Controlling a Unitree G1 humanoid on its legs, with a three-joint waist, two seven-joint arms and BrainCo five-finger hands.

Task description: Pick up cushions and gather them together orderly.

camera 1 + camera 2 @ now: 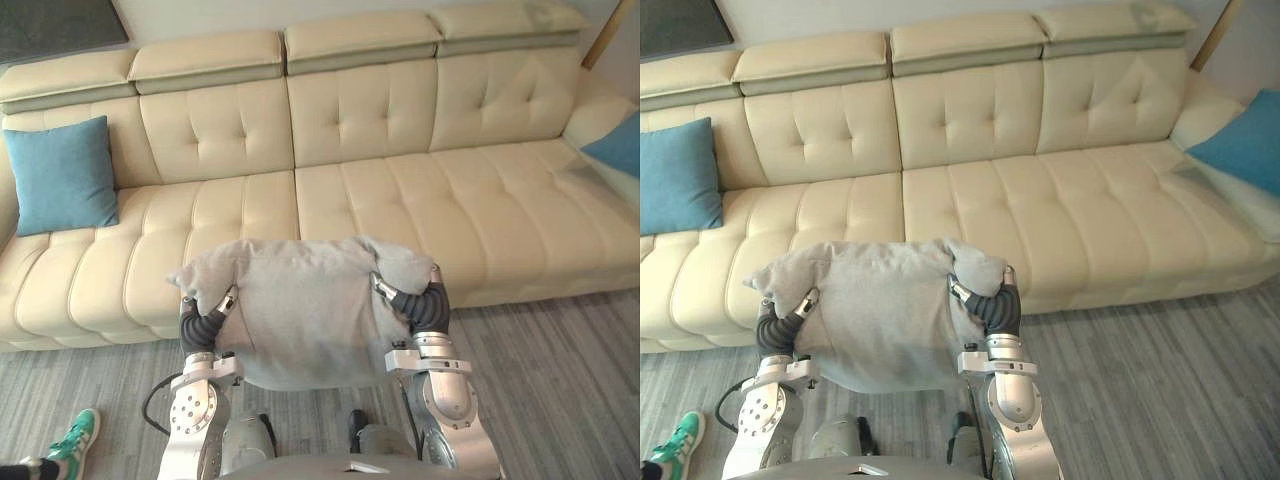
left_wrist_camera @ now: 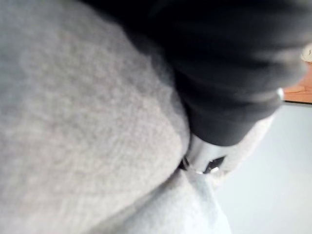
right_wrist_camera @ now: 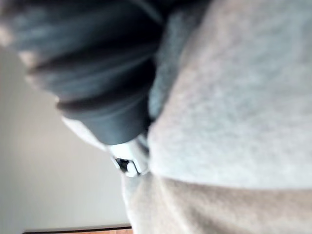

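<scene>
The front part of the left hand (image 1: 203,322) is sinking into the side of the grey cushion (image 1: 300,310), and the right hand (image 1: 425,305) is doing the same on the other side, so I cannot tell if either hand is clenched or released; only the dark ribbed covers and a silver fingertip on each hand are showing clearly. In both wrist views the grey cloth is pressing right against the cover and is hiding almost everything past it. The grey cushion is sitting in the lower middle of the frame, between the two hands, in front of the cream sofa (image 1: 420,200). It is covering part of the seat edge, and I cannot tell if it is touching the seat. Its long axis is running from left to right, its broad face is turning up toward the camera, and its two upper corners are bulging over the hands. A blue cushion (image 1: 62,175) is leaning upright against the sofa back at the left of the frame. A second blue cushion (image 1: 1245,140) is lying at the right edge, partly cut off. A green shoe (image 1: 75,437) is showing at the lower left on the grey floor (image 1: 560,370).
</scene>
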